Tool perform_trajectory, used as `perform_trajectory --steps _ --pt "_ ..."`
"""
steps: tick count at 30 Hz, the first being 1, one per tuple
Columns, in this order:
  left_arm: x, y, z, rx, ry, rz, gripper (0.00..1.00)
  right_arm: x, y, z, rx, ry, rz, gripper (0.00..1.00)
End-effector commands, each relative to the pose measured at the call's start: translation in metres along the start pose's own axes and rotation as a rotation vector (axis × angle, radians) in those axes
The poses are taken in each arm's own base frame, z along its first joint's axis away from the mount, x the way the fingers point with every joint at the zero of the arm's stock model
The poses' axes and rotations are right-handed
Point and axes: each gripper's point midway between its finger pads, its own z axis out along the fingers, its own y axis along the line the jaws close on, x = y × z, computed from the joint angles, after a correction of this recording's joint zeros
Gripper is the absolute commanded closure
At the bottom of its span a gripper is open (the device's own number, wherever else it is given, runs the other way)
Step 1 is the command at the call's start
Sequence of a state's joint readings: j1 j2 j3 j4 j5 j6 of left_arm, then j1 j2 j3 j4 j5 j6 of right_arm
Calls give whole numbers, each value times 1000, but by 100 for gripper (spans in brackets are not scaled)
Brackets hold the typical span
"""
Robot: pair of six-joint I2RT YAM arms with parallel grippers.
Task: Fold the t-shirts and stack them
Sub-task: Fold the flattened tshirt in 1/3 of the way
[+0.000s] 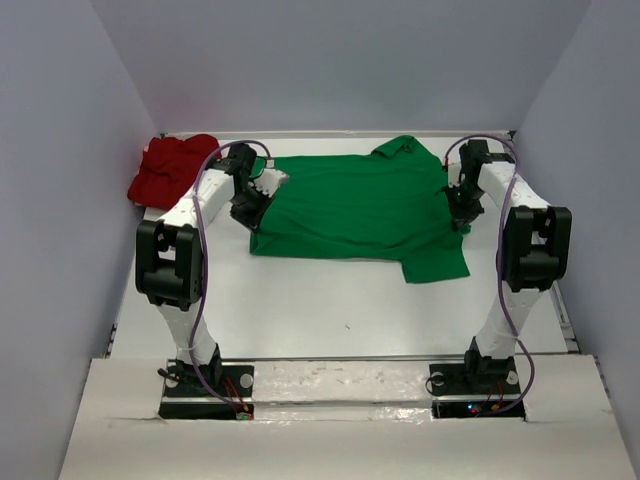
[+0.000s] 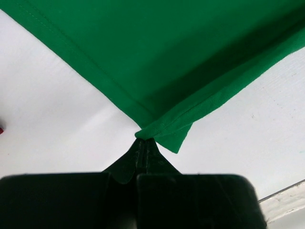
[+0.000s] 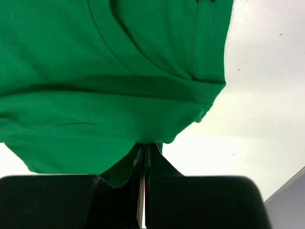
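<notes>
The green t-shirt (image 1: 350, 205) lies spread across the middle of the white table, one sleeve trailing toward the front right. My left gripper (image 1: 247, 200) is shut on its left edge; in the left wrist view the fingertips (image 2: 143, 143) pinch a folded hem corner of the green cloth (image 2: 157, 62). My right gripper (image 1: 462, 205) is shut on the shirt's right edge; the right wrist view shows the green cloth (image 3: 95, 95) bunched at the closed fingertips (image 3: 145, 148). The red t-shirt (image 1: 172, 168) lies crumpled at the far left corner.
Grey walls close in the table on three sides. The table's raised far edge (image 1: 340, 133) runs behind the shirts. Bare white table (image 1: 330, 310) lies between the green shirt and the arm bases.
</notes>
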State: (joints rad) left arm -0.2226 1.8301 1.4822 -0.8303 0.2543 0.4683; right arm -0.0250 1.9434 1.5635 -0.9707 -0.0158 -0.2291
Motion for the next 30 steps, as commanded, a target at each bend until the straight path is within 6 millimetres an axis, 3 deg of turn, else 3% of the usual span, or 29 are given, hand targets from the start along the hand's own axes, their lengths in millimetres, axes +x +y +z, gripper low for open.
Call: perform_trajectory --steps 1,7,12,13,14,16,19,22,30 --pt "-21 6 -25 -62 -76 13 100 8 2 -5 -18 23 -27 100" --pt "-32 16 -33 -115 -115 13 100 8 -2 -5 9 6 -32 100" --pt "-38 18 -37 -134 -144 3 100 6 8 -13 -54 19 -34 100" --pt "-37 21 -37 -150 -139 0 100 10 8 -13 -55 37 -35 86" --pt "-37 22 -37 -155 -142 -1 100 12 8 -13 -55 46 -38 80" --pt "-36 22 -36 -158 -141 2 100 15 8 -13 -51 55 -41 75" --pt "-35 23 -36 -166 -143 2 100 26 13 -19 -73 74 -45 58" --pt "-36 24 -35 -171 -149 3 100 36 9 -27 -40 73 -59 49" --pt "-37 23 -31 -162 -154 1 100 63 8 -15 -24 148 -69 49"
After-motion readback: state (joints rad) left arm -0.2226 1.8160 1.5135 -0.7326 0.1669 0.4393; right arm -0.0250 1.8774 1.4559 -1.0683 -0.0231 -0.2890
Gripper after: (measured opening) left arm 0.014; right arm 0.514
